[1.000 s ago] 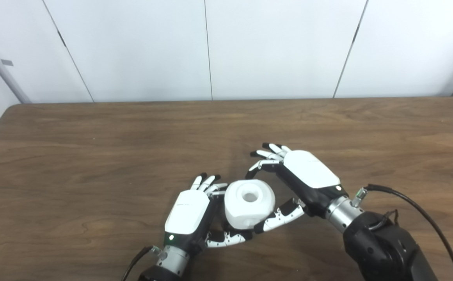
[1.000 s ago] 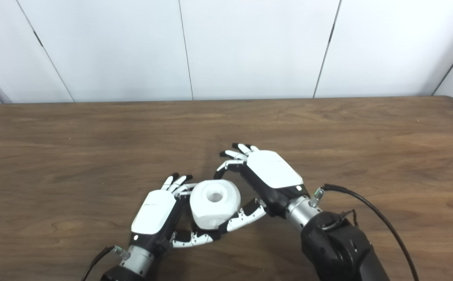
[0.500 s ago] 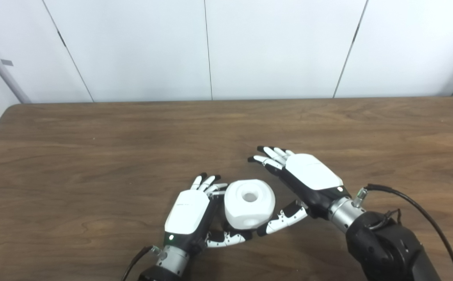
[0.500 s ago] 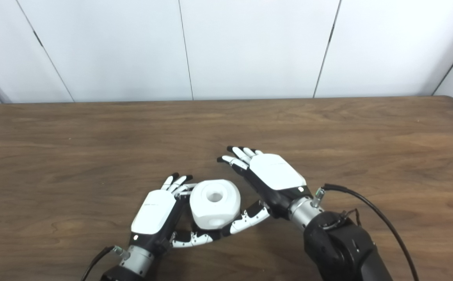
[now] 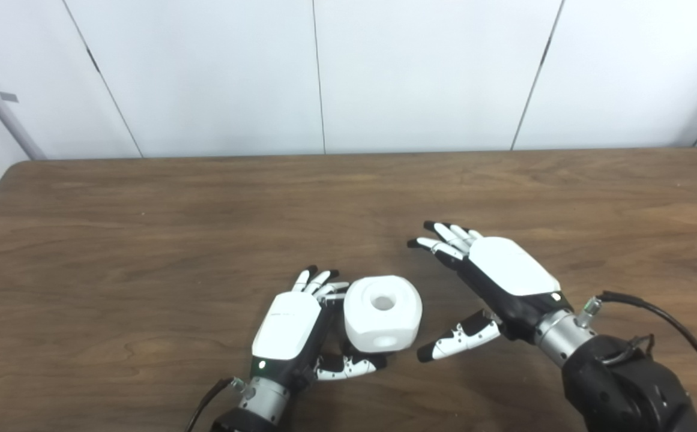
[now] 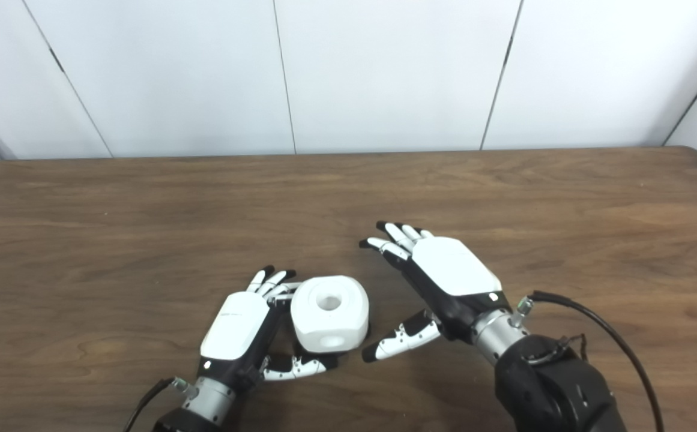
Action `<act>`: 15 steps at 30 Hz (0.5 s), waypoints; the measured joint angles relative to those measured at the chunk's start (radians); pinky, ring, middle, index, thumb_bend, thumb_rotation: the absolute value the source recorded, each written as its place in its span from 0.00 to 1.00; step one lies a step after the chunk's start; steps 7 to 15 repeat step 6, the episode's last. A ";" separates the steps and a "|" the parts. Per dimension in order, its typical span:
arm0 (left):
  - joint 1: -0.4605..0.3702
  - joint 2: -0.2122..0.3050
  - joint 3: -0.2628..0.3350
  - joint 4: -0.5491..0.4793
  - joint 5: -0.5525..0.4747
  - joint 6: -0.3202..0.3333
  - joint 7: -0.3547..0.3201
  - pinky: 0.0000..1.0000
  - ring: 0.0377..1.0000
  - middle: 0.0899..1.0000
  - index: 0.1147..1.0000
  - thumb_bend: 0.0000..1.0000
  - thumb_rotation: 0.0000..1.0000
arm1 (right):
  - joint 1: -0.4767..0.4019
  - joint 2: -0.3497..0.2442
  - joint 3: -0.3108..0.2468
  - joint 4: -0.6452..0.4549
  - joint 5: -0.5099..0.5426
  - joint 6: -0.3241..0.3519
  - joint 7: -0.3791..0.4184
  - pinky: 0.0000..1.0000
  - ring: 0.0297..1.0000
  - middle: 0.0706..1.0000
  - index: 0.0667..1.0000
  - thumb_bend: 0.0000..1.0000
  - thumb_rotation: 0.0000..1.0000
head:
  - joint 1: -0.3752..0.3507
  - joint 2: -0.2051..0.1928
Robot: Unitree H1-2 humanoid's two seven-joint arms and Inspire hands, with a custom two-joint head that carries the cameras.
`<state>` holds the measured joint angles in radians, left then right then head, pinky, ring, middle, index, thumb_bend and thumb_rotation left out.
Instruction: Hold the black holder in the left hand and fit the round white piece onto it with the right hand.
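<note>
Beside the left hand (image 5: 288, 327), gripping the black holder under the round white piece (image 5: 383, 312); right hand (image 5: 504, 273) open, apart rightward.

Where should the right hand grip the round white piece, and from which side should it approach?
Probably its rounded side wall, from the right: the left hand covers the left side of the round white piece, and the open right hand faces the free side.

The round white piece (image 5: 382, 313) is a chunky block with rounded corners and a round hole in its top face. It sits upright, near the front of the table. The black holder is mostly hidden under it.
</note>
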<state>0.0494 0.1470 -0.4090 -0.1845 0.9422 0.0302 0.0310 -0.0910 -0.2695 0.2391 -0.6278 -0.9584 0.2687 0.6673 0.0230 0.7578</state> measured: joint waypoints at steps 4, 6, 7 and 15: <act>0.000 -0.002 0.009 0.000 -0.008 0.006 -0.008 1.00 0.91 0.76 0.42 0.52 0.06 | 0.006 0.001 -0.013 0.000 0.001 0.001 0.007 1.00 1.00 1.00 0.88 1.00 0.44 | -0.002 -0.002; 0.000 -0.005 0.014 0.000 -0.014 0.018 -0.017 1.00 0.92 0.77 0.42 0.52 0.06 | 0.006 0.000 -0.020 0.000 0.003 0.001 0.011 1.00 1.00 1.00 0.88 1.00 0.44 | -0.002 -0.002; 0.000 -0.005 0.014 0.000 -0.014 0.018 -0.017 1.00 0.92 0.77 0.42 0.52 0.06 | 0.006 0.000 -0.020 0.000 0.003 0.001 0.011 1.00 1.00 1.00 0.88 1.00 0.44 | -0.002 -0.002; 0.000 -0.005 0.014 0.000 -0.014 0.018 -0.017 1.00 0.92 0.77 0.42 0.52 0.06 | 0.006 0.000 -0.020 0.000 0.003 0.001 0.011 1.00 1.00 1.00 0.88 1.00 0.44 | -0.002 -0.002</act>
